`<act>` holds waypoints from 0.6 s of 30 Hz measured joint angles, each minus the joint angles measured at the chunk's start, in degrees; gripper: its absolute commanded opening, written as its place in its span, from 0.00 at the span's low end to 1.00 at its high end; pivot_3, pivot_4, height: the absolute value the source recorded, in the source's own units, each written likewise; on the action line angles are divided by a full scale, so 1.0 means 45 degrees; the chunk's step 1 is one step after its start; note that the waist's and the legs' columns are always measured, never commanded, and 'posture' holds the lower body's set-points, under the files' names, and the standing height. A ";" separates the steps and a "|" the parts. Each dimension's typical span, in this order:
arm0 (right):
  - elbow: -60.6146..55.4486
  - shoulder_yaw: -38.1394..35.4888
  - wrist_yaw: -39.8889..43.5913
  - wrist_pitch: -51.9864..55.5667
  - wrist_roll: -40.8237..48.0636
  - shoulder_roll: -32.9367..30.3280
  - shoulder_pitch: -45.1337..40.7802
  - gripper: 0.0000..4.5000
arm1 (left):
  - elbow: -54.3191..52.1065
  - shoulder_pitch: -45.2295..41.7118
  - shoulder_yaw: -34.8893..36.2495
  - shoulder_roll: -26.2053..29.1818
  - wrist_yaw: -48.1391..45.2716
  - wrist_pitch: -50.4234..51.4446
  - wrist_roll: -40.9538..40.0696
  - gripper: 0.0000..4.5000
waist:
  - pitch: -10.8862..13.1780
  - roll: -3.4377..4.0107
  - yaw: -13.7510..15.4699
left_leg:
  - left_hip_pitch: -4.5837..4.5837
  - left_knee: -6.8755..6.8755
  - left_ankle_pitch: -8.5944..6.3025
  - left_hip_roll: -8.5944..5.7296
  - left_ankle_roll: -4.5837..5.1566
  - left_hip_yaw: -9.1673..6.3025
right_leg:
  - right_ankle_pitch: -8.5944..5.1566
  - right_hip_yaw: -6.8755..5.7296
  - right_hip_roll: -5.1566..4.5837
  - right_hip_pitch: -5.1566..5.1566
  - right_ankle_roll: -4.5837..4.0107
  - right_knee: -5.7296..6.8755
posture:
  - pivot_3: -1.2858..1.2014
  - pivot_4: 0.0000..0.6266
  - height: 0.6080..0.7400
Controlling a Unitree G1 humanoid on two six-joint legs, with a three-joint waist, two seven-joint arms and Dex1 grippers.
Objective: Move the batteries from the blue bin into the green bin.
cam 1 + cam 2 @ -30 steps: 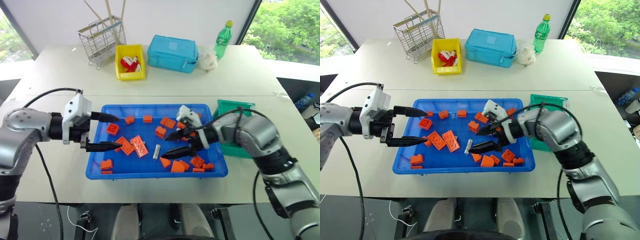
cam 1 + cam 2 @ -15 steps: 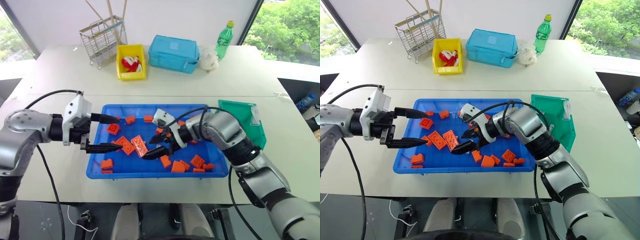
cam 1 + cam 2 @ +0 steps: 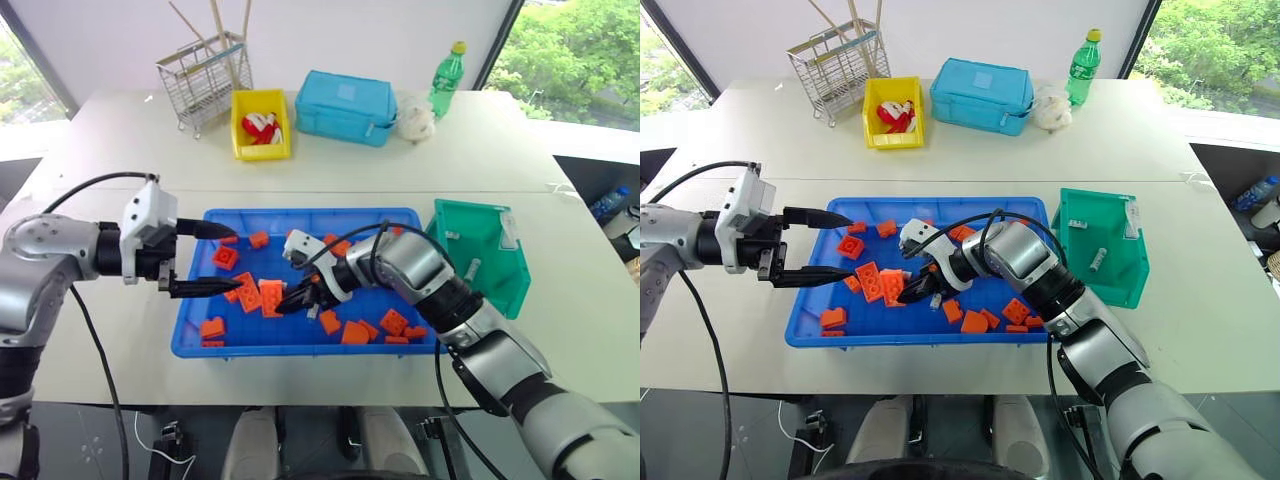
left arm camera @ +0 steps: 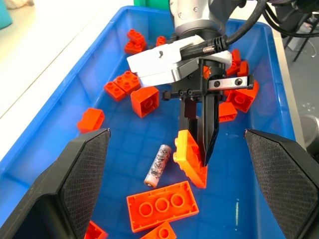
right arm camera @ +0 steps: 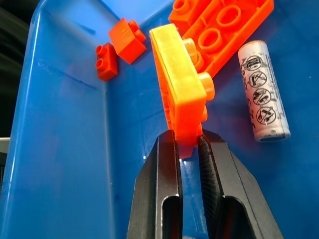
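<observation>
Right gripper (image 5: 188,144) is down in the blue bin (image 3: 200,345), clenched on the edge of an orange brick (image 5: 179,94), not on a battery. The brick stands tilted on its edge, studs facing sideways. One battery (image 4: 157,165) lies flat on the bin floor just beside that brick, apart from the fingers (image 5: 160,199), untouched. A flat three-stud brick (image 4: 162,205) lies near the battery's end. More orange bricks are scattered across the bin floor, some along the near rim, some by the far wall.

Left gripper (image 3: 205,258) hovers over the left end of the blue bin, fingers spread wide, holding nothing, pointing toward the right gripper.

Green bin (image 3: 505,285) sits on the worktop (image 3: 330,165) just beside the right end of the blue bin, upright, its open top showing the inside to the camera. Two batteries lie inside it, a white label on its right wall.

At the back of the worktop: a wire rack (image 3: 205,80) with sticks, a yellow bin (image 3: 260,125) with red and white stuff, a light-blue lidded box (image 3: 345,105), a white crumpled bag (image 3: 416,118), a green bottle (image 3: 447,75).
</observation>
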 measured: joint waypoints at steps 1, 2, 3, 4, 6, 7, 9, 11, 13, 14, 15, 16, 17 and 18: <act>-0.0065 -0.0046 0.0048 0.0105 0.0015 -0.0094 -0.0006 0.01 | 0.0002 0.0000 0.0000 -0.0002 0.0006 -0.0008 0.0000 1.00 | 0.0000 0.0000 0.0008 | -0.0001 0.0000 0.0000 0.0000 0.0000 0.0000 | 0.0000 0.0000 -0.0001 0.0000 0.0000 0.0000 | 0.52 0.24 0.97; -0.0158 -0.0117 0.0114 0.0265 0.0066 -0.0231 -0.0047 0.01 | 0.0014 0.0000 0.0004 -0.0002 0.0013 -0.0023 0.0001 1.00 | 0.0001 0.0001 0.0017 | -0.0001 0.0001 0.0000 -0.0001 0.0000 0.0000 | 0.0000 0.0000 -0.0002 -0.0001 0.0000 0.0001 | 0.52 0.24 0.97; -0.0167 -0.0219 0.0162 0.0427 0.0097 -0.0329 -0.0196 0.01 | 0.0046 0.0000 0.0005 -0.0002 0.0018 -0.0038 0.0002 1.00 | 0.0001 0.0001 0.0008 | -0.0001 0.0002 0.0000 -0.0001 0.0000 0.0001 | 0.0000 0.0000 -0.0002 -0.0001 0.0000 0.0001 | 0.52 0.24 0.97; -0.0187 -0.0409 0.0204 0.0565 0.0162 -0.0372 -0.0358 0.01 | 0.0077 -0.0001 0.0005 -0.0002 0.0024 -0.0049 0.0003 1.00 | 0.0001 0.0001 0.0007 | -0.0001 0.0003 0.0000 -0.0001 0.0000 0.0001 | 0.0000 0.0000 -0.0002 -0.0002 0.0000 0.0002 | 0.52 0.24 0.97; -0.0313 -0.0831 0.0310 0.0711 0.0301 -0.0380 -0.0807 0.01 | 0.0105 -0.0025 0.0005 -0.0003 0.0037 -0.0060 0.0005 1.00 | 0.0001 0.0001 -0.0026 | -0.0001 0.0003 0.0000 0.0001 0.0000 0.0001 | 0.0000 0.0000 0.0002 -0.0009 0.0000 0.0009 | 0.52 0.24 0.97; -0.0299 -0.1063 0.0336 0.0724 0.0399 -0.0257 -0.1054 0.01 | 0.0106 -0.0045 0.0005 -0.0005 0.0042 -0.0062 0.0005 1.00 | 0.0001 0.0002 -0.0041 | -0.0005 0.0002 0.0000 0.0001 0.0000 0.0002 | 0.0000 0.0003 0.0003 -0.0019 0.0000 0.0016 | 0.52 0.24 0.97; 0.0054 -0.1567 0.0303 0.0562 0.0452 0.0138 -0.1695 0.01 | 0.0109 -0.0116 0.0009 -0.0009 0.0055 -0.0064 0.0003 1.00 | 0.0001 0.0001 -0.0064 | -0.0006 0.0001 0.0000 0.0006 0.0000 0.0000 | -0.0001 0.0002 0.0013 -0.0028 -0.0003 0.0028 | 0.52 0.24 0.97; 0.0896 -0.1926 -0.0064 -0.0273 0.0202 0.0938 -0.2269 0.01 | 0.0088 -0.0137 0.0011 -0.0013 0.0090 -0.0062 -0.0004 1.00 | 0.0001 0.0001 -0.0081 | -0.0005 -0.0010 0.0000 0.0009 0.0000 -0.0003 | -0.0004 0.0002 0.0019 -0.0033 -0.0009 0.0033 | 0.52 0.24 0.97; 0.1708 -0.1942 -0.0506 -0.1197 -0.0263 0.1530 -0.2440 0.01 | 0.0105 -0.0105 0.0046 0.0000 0.0211 -0.0022 0.0033 1.00 | 0.0001 0.0001 -0.0066 | -0.0008 -0.0012 0.0000 0.0009 0.0000 -0.0003 | -0.0005 0.0001 0.0017 -0.0036 -0.0010 0.0033 | 0.52 0.24 0.97; 0.2146 -0.1941 -0.0688 -0.1727 -0.0457 0.1775 -0.2465 0.01 | 0.0174 -0.0059 0.0105 0.0005 0.0347 0.0024 0.0074 1.00 | 0.0001 0.0002 -0.0064 | -0.0012 -0.0012 0.0000 0.0008 0.0000 0.0000 | -0.0005 0.0002 0.0013 -0.0038 -0.0010 0.0032 | 0.52 0.24 0.97; 0.2660 -0.1934 -0.0882 -0.2209 -0.0672 0.2067 -0.2546 0.11 | 0.0246 0.0029 0.0176 0.0011 0.0499 0.0070 0.0142 1.00 | 0.0001 0.0002 -0.0066 | -0.0014 -0.0012 0.0000 0.0007 0.0000 0.0003 | -0.0004 0.0003 0.0010 -0.0039 -0.0009 0.0031 | 0.52 0.24 0.97; 0.3169 -0.1894 -0.1010 -0.2783 -0.0949 0.2381 -0.2638 0.22 | 0.0288 0.0153 0.0322 0.0019 0.0621 0.0119 0.0258 1.00 | 0.0003 -0.0001 -0.0068 | -0.0023 -0.0010 0.0000 0.0007 0.0000 0.0004 | -0.0004 0.0003 0.0008 -0.0046 -0.0009 0.0029 | 0.52 0.24 0.97; 0.3464 -0.1825 -0.1213 -0.3200 -0.1218 0.2483 -0.2694 0.30 | 0.0193 0.0175 0.0357 0.0018 0.0540 0.0119 0.0210 1.00 | 0.0003 -0.0002 -0.0056 | -0.0035 -0.0007 0.0000 0.0007 0.0000 0.0003 | -0.0004 0.0002 0.0005 -0.0053 -0.0008 0.0029 | 0.52 0.24 0.97; 0.3740 -0.1778 -0.1370 -0.3632 -0.1577 0.2480 -0.2710 0.41 | -0.0095 0.0226 0.0379 0.0018 0.0438 0.0096 0.0044 1.00 | 0.0002 -0.0006 0.0015 | -0.0042 -0.0005 0.0001 0.0000 -0.0001 0.0000 | -0.0004 -0.0001 -0.0006 -0.0054 -0.0008 0.0028 | 0.52 0.24 0.97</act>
